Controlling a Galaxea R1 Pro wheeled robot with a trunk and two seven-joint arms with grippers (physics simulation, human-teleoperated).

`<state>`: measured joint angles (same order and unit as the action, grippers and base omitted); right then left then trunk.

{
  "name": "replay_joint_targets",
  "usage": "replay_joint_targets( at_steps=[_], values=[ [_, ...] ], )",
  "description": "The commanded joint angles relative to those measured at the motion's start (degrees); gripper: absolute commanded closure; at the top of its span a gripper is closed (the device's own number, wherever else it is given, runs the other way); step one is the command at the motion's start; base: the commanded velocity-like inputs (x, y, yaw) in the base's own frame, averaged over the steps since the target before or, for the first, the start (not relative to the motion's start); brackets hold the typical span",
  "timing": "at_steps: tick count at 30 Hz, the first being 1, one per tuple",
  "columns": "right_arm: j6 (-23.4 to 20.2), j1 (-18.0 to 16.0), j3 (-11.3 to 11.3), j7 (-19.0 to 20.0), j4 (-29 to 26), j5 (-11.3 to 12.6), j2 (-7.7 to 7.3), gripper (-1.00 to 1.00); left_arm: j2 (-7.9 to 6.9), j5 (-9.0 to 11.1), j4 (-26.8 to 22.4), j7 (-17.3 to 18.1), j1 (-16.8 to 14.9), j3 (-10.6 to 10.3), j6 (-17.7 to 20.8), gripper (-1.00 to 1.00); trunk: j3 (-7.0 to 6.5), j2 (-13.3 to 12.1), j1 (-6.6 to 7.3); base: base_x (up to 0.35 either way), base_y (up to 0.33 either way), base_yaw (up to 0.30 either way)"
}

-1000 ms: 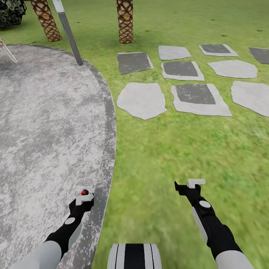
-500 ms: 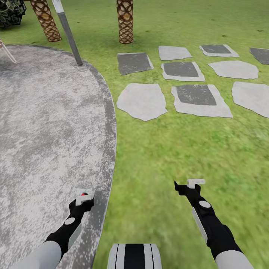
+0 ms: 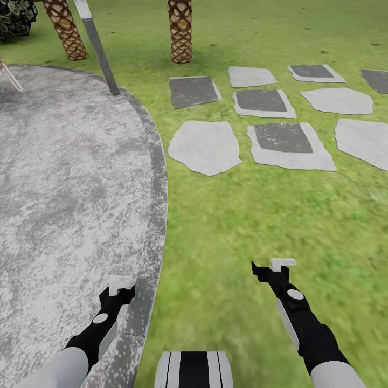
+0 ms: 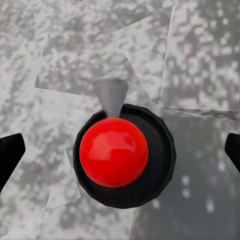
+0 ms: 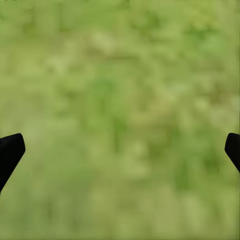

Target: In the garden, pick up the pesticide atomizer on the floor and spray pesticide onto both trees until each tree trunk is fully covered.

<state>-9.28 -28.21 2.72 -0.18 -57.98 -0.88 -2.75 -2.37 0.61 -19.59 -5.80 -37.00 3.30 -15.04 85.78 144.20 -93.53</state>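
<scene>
A robot looks down over a garden lawn (image 3: 253, 226) beside a curved grey paved patio (image 3: 64, 188), with grey stepping stones (image 3: 205, 144) ahead and two scaly palm trunks (image 3: 181, 32) beyond. The left gripper (image 3: 120, 285) hangs over the patio edge, fingers spread wide, with the atomizer's red ball on a black base (image 4: 115, 152) seen between them, not gripped. The right gripper (image 3: 275, 267) hovers over grass, open and empty. The robot appears to be reaching for the atomizer; next it likely must grip it
</scene>
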Motion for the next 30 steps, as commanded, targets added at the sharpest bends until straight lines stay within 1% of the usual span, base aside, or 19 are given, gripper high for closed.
replay_joint_targets(
  at_steps=[1, 26, 30],
  values=[
    [0.00, 0.00, 0.00, 0.00, -0.01, 0.00, 0.01, -1.00, 0.00, 0.03, -0.02, 0.00, 0.00, 0.01, -0.03, -1.00, 0.00, 0.00, 0.00, 0.022, 0.000, 0.000],
    [-0.01, 0.00, 0.00, 0.00, 0.06, 0.00, 0.03, -1.00, -0.08, 0.18, -0.18, 0.00, 0.00, 0.04, -0.09, -1.00, -0.22, 0.00, 0.00, 0.002, 0.000, 0.000],
    [0.00, 0.00, 0.00, 0.00, 0.06, 0.00, 0.01, -1.00, -0.09, 0.18, -0.18, 0.00, 0.00, 0.04, -0.08, -1.00, -0.22, 0.00, 0.00, 0.000, 0.000, 0.090]
  ],
)
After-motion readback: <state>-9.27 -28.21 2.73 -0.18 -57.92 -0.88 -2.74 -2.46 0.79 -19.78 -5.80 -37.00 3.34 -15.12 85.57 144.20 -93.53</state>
